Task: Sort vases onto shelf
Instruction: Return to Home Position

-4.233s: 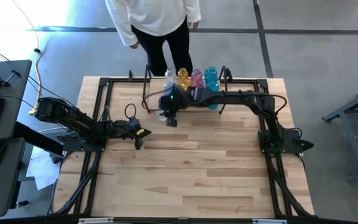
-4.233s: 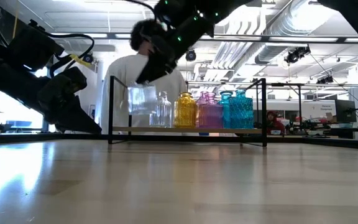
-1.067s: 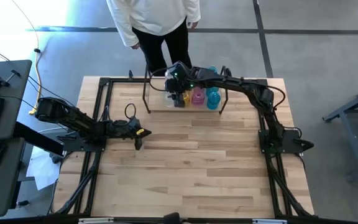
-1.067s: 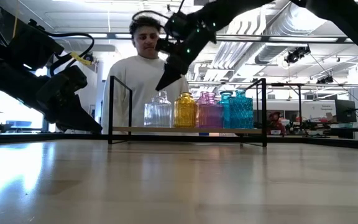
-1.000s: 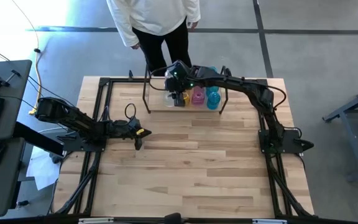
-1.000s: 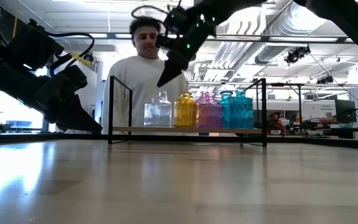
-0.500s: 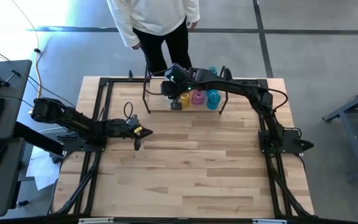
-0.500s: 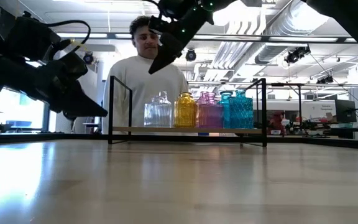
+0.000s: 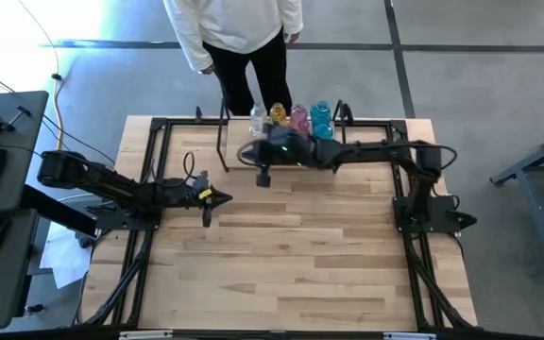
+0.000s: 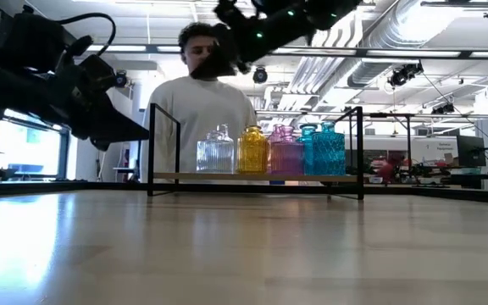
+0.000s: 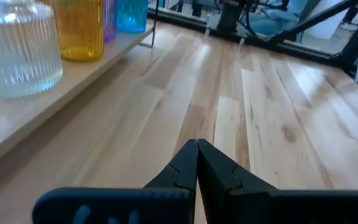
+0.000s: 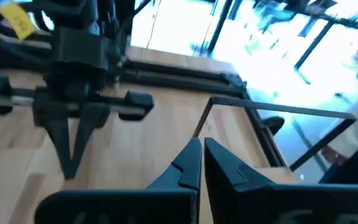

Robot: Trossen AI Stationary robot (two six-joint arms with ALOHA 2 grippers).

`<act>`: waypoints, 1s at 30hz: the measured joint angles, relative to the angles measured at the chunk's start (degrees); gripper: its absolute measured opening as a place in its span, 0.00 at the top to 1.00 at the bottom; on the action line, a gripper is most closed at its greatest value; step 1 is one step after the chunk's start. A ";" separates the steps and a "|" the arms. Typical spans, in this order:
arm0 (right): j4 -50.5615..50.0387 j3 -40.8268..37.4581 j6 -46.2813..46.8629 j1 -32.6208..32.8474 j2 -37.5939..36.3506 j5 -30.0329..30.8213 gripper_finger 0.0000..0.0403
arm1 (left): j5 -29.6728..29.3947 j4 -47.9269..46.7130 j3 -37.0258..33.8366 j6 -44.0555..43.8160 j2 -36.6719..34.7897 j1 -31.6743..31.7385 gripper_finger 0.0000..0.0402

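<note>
The vases (image 10: 252,152) are found in a row on the shelf (image 10: 261,176) at the tabletop's (image 9: 291,264) 12 o'clock edge (clear, amber, pink, cyan). The right hand (image 9: 263,176) is held aloft by the shelf's clear end, fingers pressed together on nothing; the left hand (image 9: 206,215), toward 9 o'clock, is likewise closed and empty.

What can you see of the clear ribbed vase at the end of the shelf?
The clear vase looks like see-through glass with fine upright ribs, a squat rounded body and a short narrow neck. It stands upright on the light-wood board of the shelf, at the end of the coloured row, right beside the amber vase. Whether the two touch cannot be told. It looks empty, and nothing grips it.
</note>
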 joint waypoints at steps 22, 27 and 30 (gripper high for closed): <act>24.51 -53.62 11.33 6.22 -39.69 11.35 1.00 | -0.83 0.02 -0.02 6.61 -9.99 0.00 1.00; 24.52 -61.12 11.37 6.20 -49.35 10.97 1.00 | -1.61 0.01 0.00 7.98 -11.89 0.08 1.00; 24.41 -64.64 10.72 6.20 -54.32 10.67 1.00 | -1.49 -0.01 0.00 8.09 -12.73 0.53 1.00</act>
